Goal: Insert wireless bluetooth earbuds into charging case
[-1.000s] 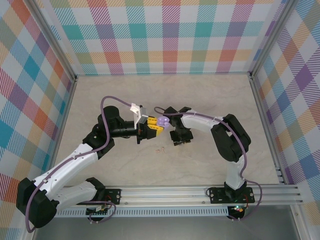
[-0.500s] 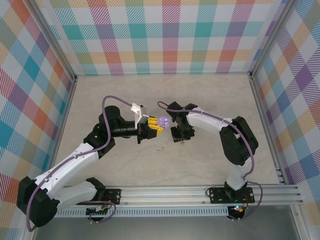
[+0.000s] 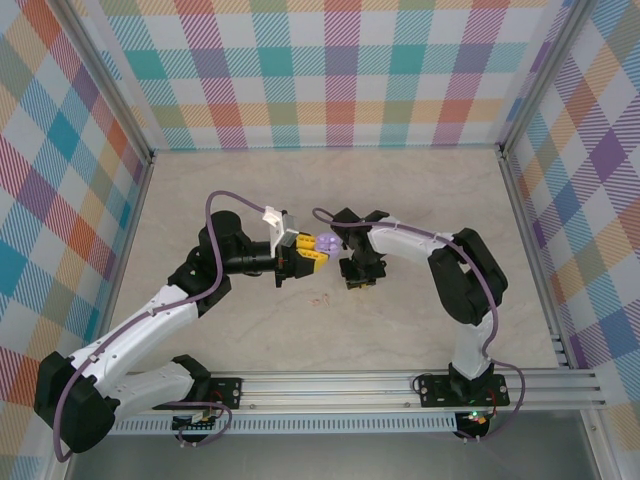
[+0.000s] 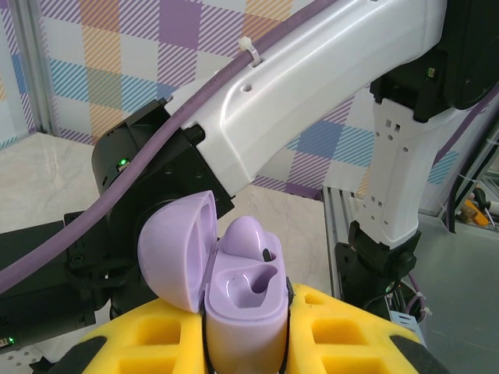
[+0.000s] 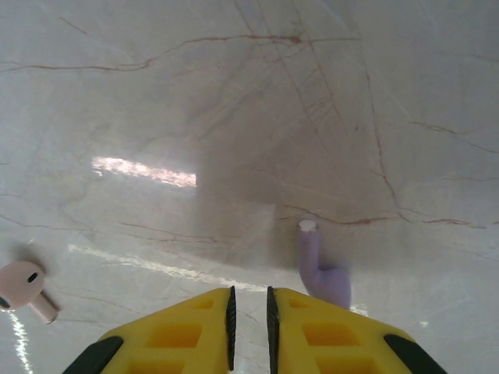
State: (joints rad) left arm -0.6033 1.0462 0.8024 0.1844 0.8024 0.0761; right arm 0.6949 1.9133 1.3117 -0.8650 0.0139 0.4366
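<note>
The left gripper (image 3: pixel 312 247) reaches in from the left, high above the beige marble-look table (image 3: pixel 430 200). Its 2 yellow fingers (image 4: pixel 355 331) are clamped on the sides of a small lilac-purple plastic charging case (image 4: pixel 243 308), which they hold upright between them. The case's rounded hinged lid (image 4: pixel 175 249) is swung open and leans to the left. Inside the case, the near socket (image 4: pixel 248 282) is a bare hollow. At the far socket there is a rounded lilac shape (image 4: pixel 251 234) that looks like a seated earbud, though this cannot be told for sure. In the top view the case (image 3: pixel 326 243) sits in mid-table, between the 2 arms and just left of the right arm's wrist.

The right gripper (image 3: pixel 358 278) points down at the table, just right of the case. In the right wrist view, a pale pink wireless earbud (image 5: pixel 25 287) lies on its side on the marble at the far left, well apart from the fingers. The right gripper's yellow fingertips (image 5: pixel 195 327) are drawn nearly together, with only a thin slit between them and nothing caught in it. Just to the right of those fingertips a lilac-purple wireless earbud (image 5: pixel 321 271) rests on the table with its stem pointing up. It is beside the right-hand finger, not between the jaws. Whether it touches that finger cannot be told.
</note>
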